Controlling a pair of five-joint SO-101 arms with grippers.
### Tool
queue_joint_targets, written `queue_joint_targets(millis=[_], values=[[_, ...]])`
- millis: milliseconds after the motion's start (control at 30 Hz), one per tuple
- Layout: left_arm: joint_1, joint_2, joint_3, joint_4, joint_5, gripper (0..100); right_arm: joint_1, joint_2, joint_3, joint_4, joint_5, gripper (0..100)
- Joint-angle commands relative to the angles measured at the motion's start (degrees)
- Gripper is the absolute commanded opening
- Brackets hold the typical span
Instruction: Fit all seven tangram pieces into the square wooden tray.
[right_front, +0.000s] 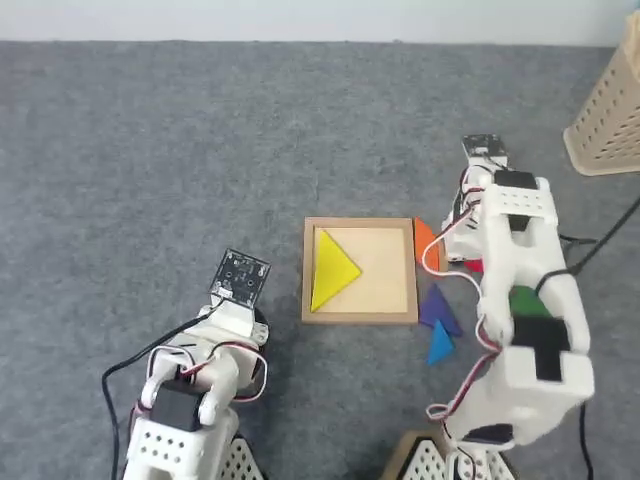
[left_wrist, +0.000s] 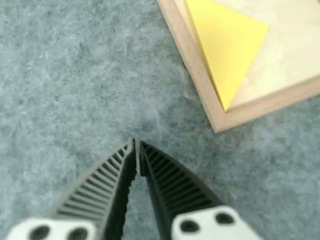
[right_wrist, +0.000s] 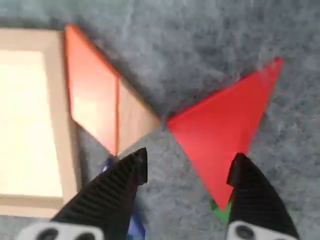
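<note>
Square wooden tray (right_front: 360, 316) is sitting mid-desk w/ yellow triangle piece (right_front: 330, 268) lying inside, along the left-arm side. Orange flat piece (right_wrist: 92, 95) is lying just beside the opposite rim, w/ purple piece (right_front: 437, 305) & blue triangle piece (right_front: 440, 343) nearby. Right gripper (right_wrist: 190, 156) is hovering over red triangle piece (right_wrist: 225, 125), fingers spread. Left gripper (left_wrist: 136, 146) is hanging over grey desk (left_wrist: 60, 75), fingers pressed together.

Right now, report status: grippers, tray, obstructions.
Left gripper shut, empty, near tray corner. Right gripper open above red triangle. Yellow triangle seated in tray. Orange piece beside tray's rim.
</note>
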Motion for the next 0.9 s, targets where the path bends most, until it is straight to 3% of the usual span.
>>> queue_joint_targets(millis=[0, 567, 867], values=[[0.2, -1.1, -1.1, 0.4, 0.4, 1, 0.7, 2.5, -5.1, -0.4, 1.2, 26.9], [0.2, -1.1, -1.1, 0.4, 0.4, 1, 3.5, 10.9, -9.7, -1.5, 3.7, 26.2], [0.2, -1.1, -1.1, 0.4, 0.4, 1, 3.6, 11.1, -9.7, -1.8, 3.5, 5.6]])
